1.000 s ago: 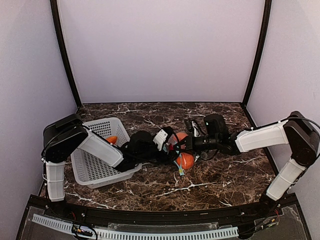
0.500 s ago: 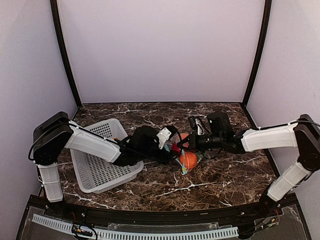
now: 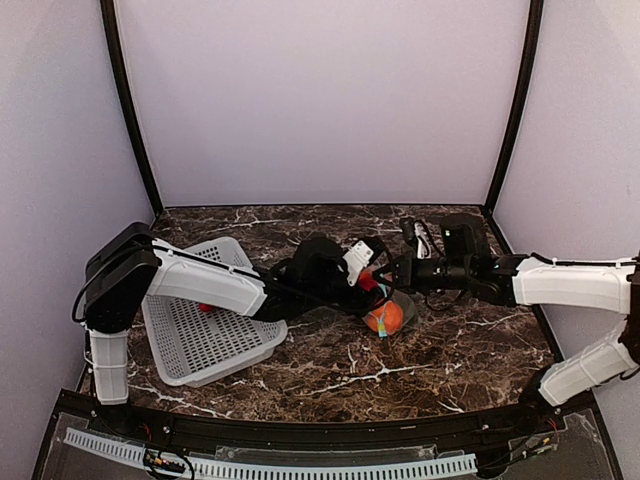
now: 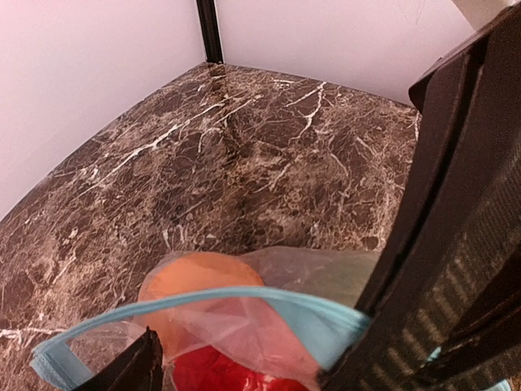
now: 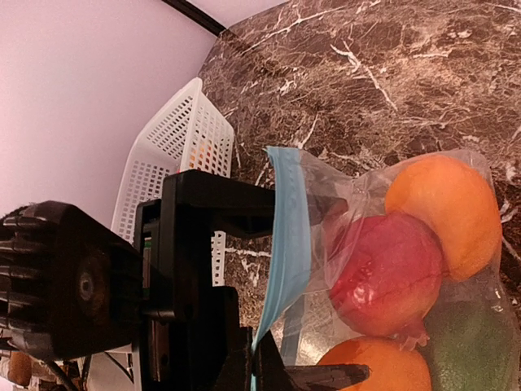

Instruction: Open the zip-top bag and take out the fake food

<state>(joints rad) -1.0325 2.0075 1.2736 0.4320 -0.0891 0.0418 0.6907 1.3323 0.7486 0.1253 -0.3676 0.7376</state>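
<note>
— How many pieces in the zip-top bag (image 5: pixel 383 269)?
— Four I can count: two oranges (image 5: pixel 444 213), one red (image 5: pixel 389 273), one green (image 5: pixel 472 354). It's mid-table, by the basket (image 3: pixel 205 330).
— And the grippers?
— Right gripper pinches the bag's blue strip (image 5: pixel 289 244); left gripper is still open beside it.

Top view looks down from the near edge; both wrist views sit close — sharing the zip-top bag (image 3: pixel 388 312) (image 4: pixel 269 326) (image 5: pixel 383 269).

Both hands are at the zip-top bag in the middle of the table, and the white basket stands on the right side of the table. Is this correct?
Not fully. Both the left hand and right hand are at the zip-top bag, but the white basket stands on the left side of the table, as the top external view shows.
</note>
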